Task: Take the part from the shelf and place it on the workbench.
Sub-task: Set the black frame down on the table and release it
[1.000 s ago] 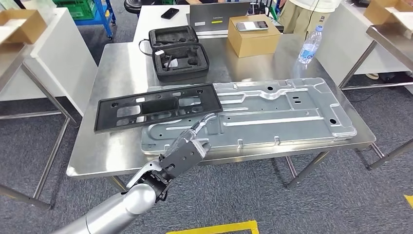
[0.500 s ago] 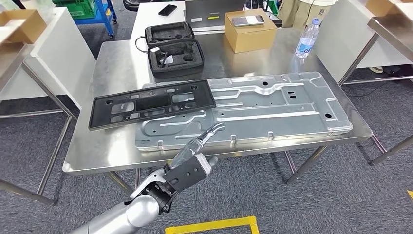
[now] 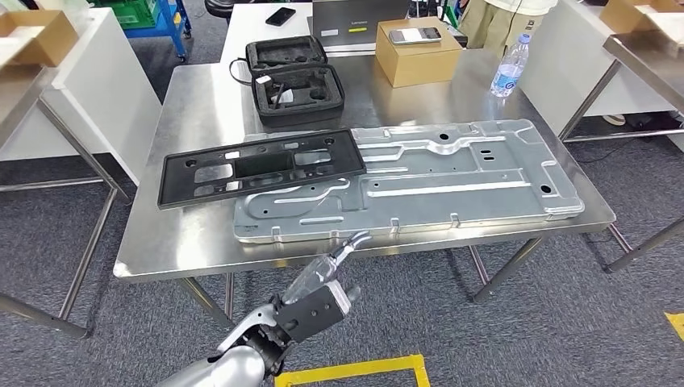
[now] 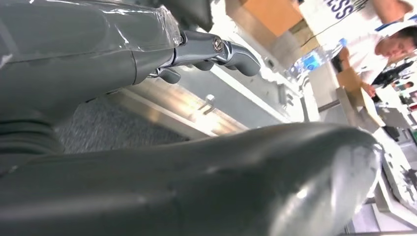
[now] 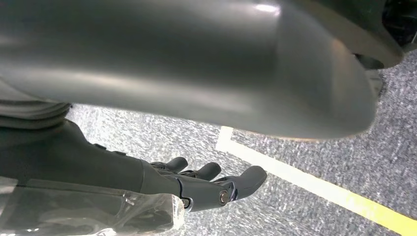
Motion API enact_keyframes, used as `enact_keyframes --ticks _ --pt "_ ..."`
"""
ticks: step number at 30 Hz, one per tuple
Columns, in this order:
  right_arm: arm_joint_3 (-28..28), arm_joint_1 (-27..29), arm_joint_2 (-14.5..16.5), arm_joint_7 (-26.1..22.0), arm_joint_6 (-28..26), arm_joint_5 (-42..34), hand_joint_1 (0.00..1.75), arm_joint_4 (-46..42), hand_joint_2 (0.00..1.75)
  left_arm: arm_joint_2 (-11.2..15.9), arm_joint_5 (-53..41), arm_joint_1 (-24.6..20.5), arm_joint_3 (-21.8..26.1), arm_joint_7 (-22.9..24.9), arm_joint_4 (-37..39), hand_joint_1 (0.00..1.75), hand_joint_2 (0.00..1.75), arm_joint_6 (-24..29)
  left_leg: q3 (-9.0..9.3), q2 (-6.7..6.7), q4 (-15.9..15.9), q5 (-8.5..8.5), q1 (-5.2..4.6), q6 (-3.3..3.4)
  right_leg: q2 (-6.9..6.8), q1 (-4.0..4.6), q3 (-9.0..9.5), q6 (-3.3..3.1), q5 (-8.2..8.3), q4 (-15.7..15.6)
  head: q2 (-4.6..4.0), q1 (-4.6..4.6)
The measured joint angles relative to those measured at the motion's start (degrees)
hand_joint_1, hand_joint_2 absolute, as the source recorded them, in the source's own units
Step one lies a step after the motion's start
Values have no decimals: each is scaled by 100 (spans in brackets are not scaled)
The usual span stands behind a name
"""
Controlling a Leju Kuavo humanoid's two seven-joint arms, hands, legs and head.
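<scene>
The black plastic part [image 3: 258,165], a long flat frame with cut-outs, lies on the steel workbench [image 3: 193,242]. Its right end overlaps a large silver sheet-metal panel [image 3: 419,181]. My left hand [image 3: 319,292] hangs in front of the workbench's near edge and below it, fingers stretched toward the panel, holding nothing. In the left wrist view its fingers [image 4: 221,49] are spread before the panel's edge [image 4: 236,98]. My right hand [image 5: 196,187] hangs over the grey carpet with its fingers apart and empty.
An open black foam case [image 3: 294,81], a cardboard box [image 3: 418,52] with a phone on it and a water bottle [image 3: 508,68] stand at the back of the workbench. A person [image 3: 500,16] stands behind it. Yellow tape [image 3: 355,371] marks the floor near me.
My left hand has drawn back off the silver panel toward me and now sits below the table edge. The black part stays on the workbench; the camera shifted slightly.
</scene>
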Motion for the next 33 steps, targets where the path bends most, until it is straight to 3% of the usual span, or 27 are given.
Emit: enact_keyframes --ticks 1,3,4,5,6,7,9,10,11,14,16,18,20,21,22,25,26,29,31,33 --pt "0 1 1 9 0 1 0 0 0 -5 -41 61 -4 -25 72 0 0 4 -14 5 -7 22 19 26 1 -4 -102 27 -168 238 0 10" --pt "0 3 3 31 0 2 0 0 0 -17 -176 212 -6 -71 287 0 0 45 -44 16 -6 47 28 50 -2 -16 -438 72 -617 1052 0 31" --pt "0 7 3 45 0 3 0 0 0 -22 -260 301 -6 -86 409 0 0 75 -55 21 -5 55 25 55 -2 -19 -580 86 -754 1416 0 33" --pt "0 11 3 59 0 5 0 0 0 -24 -337 382 -6 -92 517 0 0 105 -61 24 -4 60 23 57 -2 -20 -639 91 -783 1599 0 33" --pt "0 14 3 68 0 7 0 0 0 -29 -418 441 -6 -95 628 0 0 133 -61 22 -3 65 22 56 -2 -20 -577 88 -695 1533 0 34" --pt "0 14 3 73 0 11 0 0 0 -38 -494 475 -6 -92 736 0 0 162 -56 16 -3 69 21 53 -2 -20 -405 77 -520 1231 0 34" --pt "0 2 3 76 -1 18 0 0 0 -68 -636 517 -2 -83 980 0 0 218 -47 4 2 77 7 32 2 -5 63 32 -174 349 0 35" --pt "0 -9 3 77 -1 20 0 0 0 -82 -687 543 1 -83 1094 0 0 240 -55 3 5 86 -5 9 5 7 210 9 -87 41 1 34" --pt "0 -15 3 79 -1 21 0 0 0 -96 -726 575 3 -85 1192 0 0 256 -70 5 8 97 -15 -17 10 22 276 -12 -59 -123 1 34" --pt "0 -7 9 84 -2 25 0 0 0 -140 -772 651 4 -104 1419 0 0 279 -117 10 24 102 -17 -112 11 17 239 -90 -18 -166 2 34" --pt "0 -9 14 83 -2 25 0 0 0 -154 -793 667 11 -97 1552 0 0 288 -254 10 346 -149 -7 -164 -4 -13 208 -167 39 -193 2 21" --pt "0 -17 19 83 -2 25 0 0 0 -155 -835 698 18 -62 1693 0 0 310 -558 10 1112 -599 8 -199 -11 -10 153 -213 81 -193 1 3" --pt "0 -14 24 83 -3 23 0 0 0 -157 -900 767 21 -22 1888 0 0 359 -759 10 1704 -840 14 -222 -11 -4 95 -226 124 -191 1 -3" --pt "0 -10 25 84 -4 20 0 0 0 -159 -936 807 23 -14 2002 0 0 390 -700 11 1679 -799 14 -224 -9 -2 69 -222 147 -190 0 -5" --pt "0 -7 25 85 -6 16 0 0 0 -163 -967 842 27 -13 2129 0 0 427 -523 12 1411 -666 14 -218 -6 -2 50 -213 166 -188 0 -5" --pt "0 -8 35 93 -14 11 0 0 0 -197 -1039 909 84 -71 2539 0 0 599 176 12 164 -246 -3 -157 -2 22 13 -158 214 -174 0 -5" --pt "0 -11 40 99 -19 8 0 0 0 -213 -1069 934 116 -93 2687 0 0 692 269 9 -33 -194 -14 -132 -3 30 1 -133 233 -169 0 -3" --pt "0 -12 47 110 -28 -1 0 0 0 -239 -1182 1062 181 -76 3163 0 0 964 251 8 -92 -119 -26 -49 -1 24 -34 -49 261 -149 1 1" --pt "0 -6 47 112 -28 1 0 0 0 -240 -1252 1152 223 38 3474 0 0 1053 197 22 -108 -44 -3 22 2 5 -148 13 0 119 0 9" --pt "0 -3 47 122 -27 5 0 0 0 -240 -1310 1215 268 203 3753 0 0 1089 109 28 -105 27 5 57 1 -14 -407 68 -520 839 0 19"
